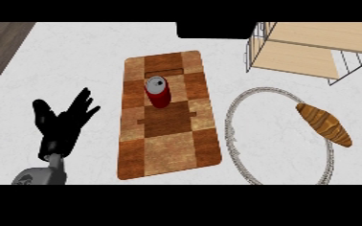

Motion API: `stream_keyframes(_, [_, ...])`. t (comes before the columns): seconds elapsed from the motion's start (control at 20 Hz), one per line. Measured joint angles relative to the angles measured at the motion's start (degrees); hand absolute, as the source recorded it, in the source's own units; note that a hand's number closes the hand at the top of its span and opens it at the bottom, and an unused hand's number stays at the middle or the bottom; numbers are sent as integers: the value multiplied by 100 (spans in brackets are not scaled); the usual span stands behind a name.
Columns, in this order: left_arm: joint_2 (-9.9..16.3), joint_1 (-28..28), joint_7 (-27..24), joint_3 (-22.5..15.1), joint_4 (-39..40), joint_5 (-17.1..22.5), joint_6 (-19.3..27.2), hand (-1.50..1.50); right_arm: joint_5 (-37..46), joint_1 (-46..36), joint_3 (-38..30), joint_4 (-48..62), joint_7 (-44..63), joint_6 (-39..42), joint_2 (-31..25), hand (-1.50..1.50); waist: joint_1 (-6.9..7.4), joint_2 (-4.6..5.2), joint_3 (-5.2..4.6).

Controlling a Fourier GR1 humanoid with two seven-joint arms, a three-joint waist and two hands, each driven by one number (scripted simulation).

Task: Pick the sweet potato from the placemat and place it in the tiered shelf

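Resting released at 8 o'clock, left hand [65, 119] idles; approach sweet potato [324, 123] at 3 o'clock lengthwise, then lift toward tiered shelf [304, 48].

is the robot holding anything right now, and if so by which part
Nothing is held. The left hand is open with fingers spread, off to the left of the placemat. The right hand is not in view.

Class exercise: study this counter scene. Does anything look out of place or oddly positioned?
Yes. The sweet potato lies across the right rim of the round placemat, not squarely on it. A red can stands on the wooden cutting board. The left hand rests open at the left.
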Motion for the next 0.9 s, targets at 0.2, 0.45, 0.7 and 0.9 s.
stream_keyframes(0.2, [-47,7,-48,11,15,-87,64,0,10,-162,-91,386,-406,-77,-16,150,-3,-8,9])
stream_keyframes(0.45, [-31,8,-65,71,29,-55,-26,0,114,-331,-91,742,-641,-89,-18,150,-14,-11,3])
stream_keyframes(0.7, [-32,-16,69,82,-17,-43,-47,0,202,-515,-148,1042,-630,-218,-13,-150,-3,-4,1])
stream_keyframes(0.9, [-10,0,41,143,1,-20,-85,0,-96,-544,-596,1154,-493,-594,11,-150,-32,-10,-2])
